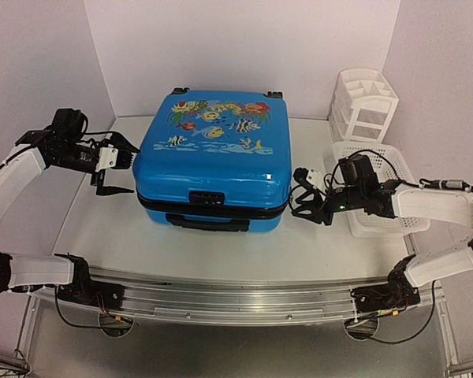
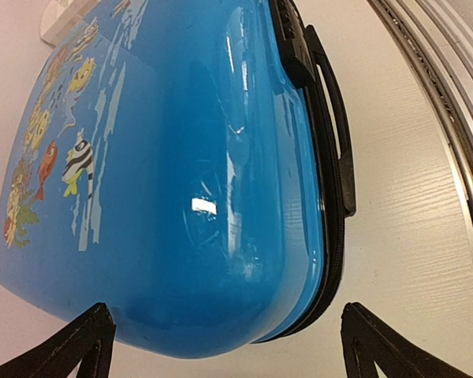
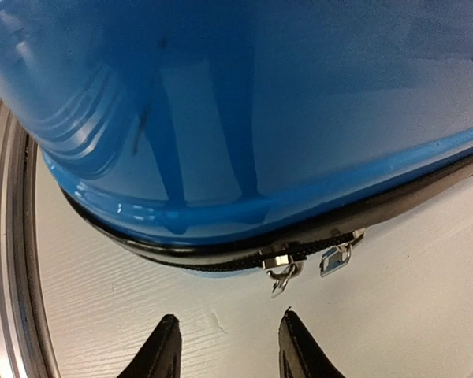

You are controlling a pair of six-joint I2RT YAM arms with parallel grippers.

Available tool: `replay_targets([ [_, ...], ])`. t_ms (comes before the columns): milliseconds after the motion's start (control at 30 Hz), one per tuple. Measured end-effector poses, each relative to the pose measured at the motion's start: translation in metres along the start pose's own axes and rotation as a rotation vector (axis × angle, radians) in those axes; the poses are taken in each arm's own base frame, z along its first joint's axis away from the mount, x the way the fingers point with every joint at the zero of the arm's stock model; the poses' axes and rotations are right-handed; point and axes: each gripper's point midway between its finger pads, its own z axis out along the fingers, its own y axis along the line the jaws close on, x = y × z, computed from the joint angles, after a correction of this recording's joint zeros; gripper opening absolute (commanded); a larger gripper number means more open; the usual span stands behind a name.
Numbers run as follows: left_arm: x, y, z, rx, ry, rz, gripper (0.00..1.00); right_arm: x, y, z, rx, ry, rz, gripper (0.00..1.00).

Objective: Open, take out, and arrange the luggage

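Mid-table, bright blue hard-shell fish-print suitcase [image 1: 213, 157] lies flat, zipped shut. L gripper [image 1: 121, 168] jaws spread wide at its left; R gripper [image 3: 227, 331] jaws apart by zip pulls [image 3: 288, 272]. White mesh basket [image 1: 378, 228], white plastic organizer [image 1: 366, 102] at right.

luggage [image 1: 213, 161]: glossy blue hard shell | zipper pulls [image 3: 281, 269]: shiny metal | table [image 1: 315, 252]: matt white, grained

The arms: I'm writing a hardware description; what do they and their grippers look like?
The left arm and right arm have white link shells and black joints. The left gripper and right gripper are mostly black with tapered, pointed fingers. A thin black cable loops above the right wrist.
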Motion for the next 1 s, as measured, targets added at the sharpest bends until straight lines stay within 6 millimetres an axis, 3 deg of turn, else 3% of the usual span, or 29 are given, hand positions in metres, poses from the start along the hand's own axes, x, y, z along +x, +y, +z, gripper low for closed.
replay_targets([
  [267, 0.015, -0.004, 0.001, 0.019, 0.077, 0.020, 1.00, -0.002, -0.002, 0.007, -0.018, -0.015, -0.012, 0.27],
  [1000, 0.033, -0.002, 0.002, 0.024, 0.158, 0.014, 1.00, -0.021, -0.018, 0.015, 0.019, -0.076, -0.018, 0.09],
])
